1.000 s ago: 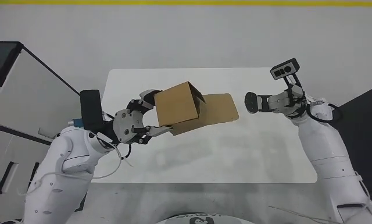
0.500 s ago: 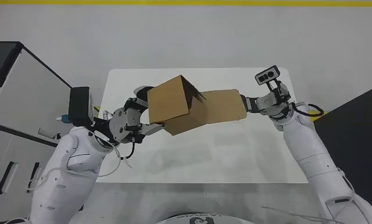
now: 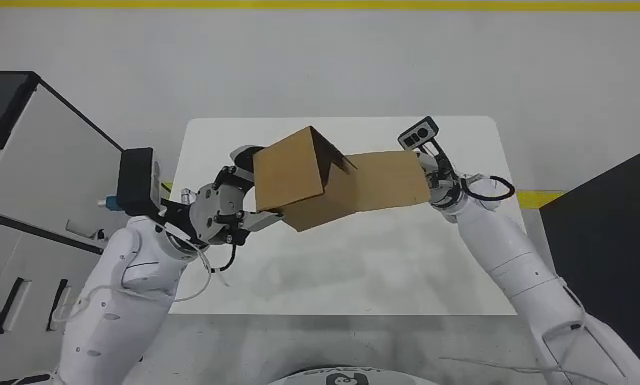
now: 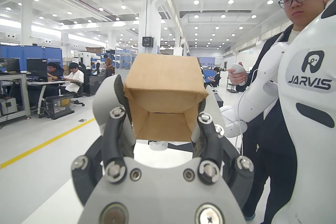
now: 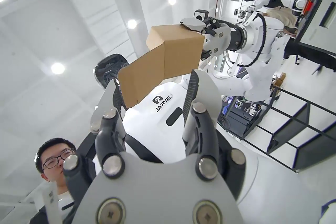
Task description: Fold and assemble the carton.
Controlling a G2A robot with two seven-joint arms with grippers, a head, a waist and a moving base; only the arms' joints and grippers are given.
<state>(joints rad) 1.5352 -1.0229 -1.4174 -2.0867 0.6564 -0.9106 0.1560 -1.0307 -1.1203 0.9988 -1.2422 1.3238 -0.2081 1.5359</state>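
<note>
**Carton in the air, held at one end – the long flap is the weak place**

The carton (image 3: pixel 292 177) hangs above the table (image 3: pixel 420 275) and does not touch it. The left gripper (image 4: pixel 160 101) is clamped on the outside walls of its open end, one finger on each side. From the other end a long flap (image 3: pixel 385 180) stands out flat toward the right gripper (image 5: pixel 155 86). That gripper's fingers are apart and the free end of the flap lies between them, close to one finger. I cannot tell if it touches.

In my judgement the main risk is the single hold. A push on the flap works like a lever, so the carton may turn in the left fingers or slide out. The walls there are thin and hollow, and a harder squeeze could crush the mouth instead of keeping it square. If the right fingers close near the corner of the flap, it may bend outside its crease or slip away.

For room, the carton is over the middle of the table, well apart from every edge – there is free space below it and toward the far side. A dark cabinet (image 3: pixel 40 135) stands near the left arm, so that arm has less room to draw back.
</note>
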